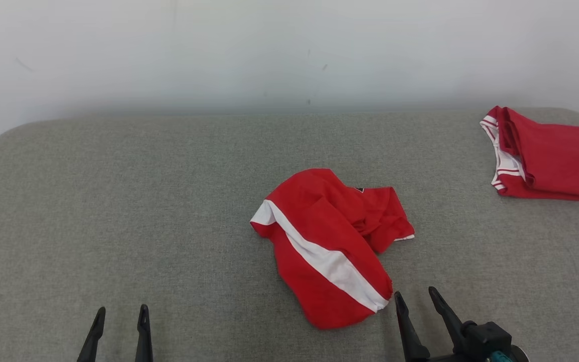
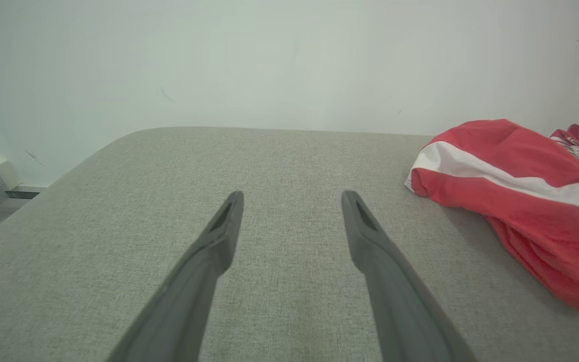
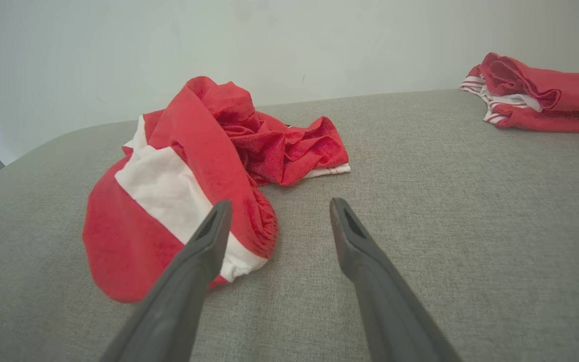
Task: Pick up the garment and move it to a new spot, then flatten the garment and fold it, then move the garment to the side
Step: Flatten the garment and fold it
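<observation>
Arms low, reaching forward; left gripper [image 1: 122,308] spread wide, empty, well left of garment [image 1: 329,241]; right gripper [image 1: 415,291] spread wide, empty, its left fingertip [image 1: 398,297] just beside garment's near end, contact unclear; dark wrist block [image 1: 485,339] behind it

The crumpled garment [image 1: 327,246] lies on the counter [image 1: 118,201], about midway across it. The folded garment [image 1: 556,156] lies on the same counter well apart to its right and farther back, near the far right corner. The right pincer [image 1: 415,291] is just beside the crumpled garment's near end, on its right; the left pincer [image 1: 121,308] is well apart to its left and nearer the robot, over bare counter; and behind the crumpled garment, past the counter's far edge, stands the wall [image 1: 269,50].
</observation>
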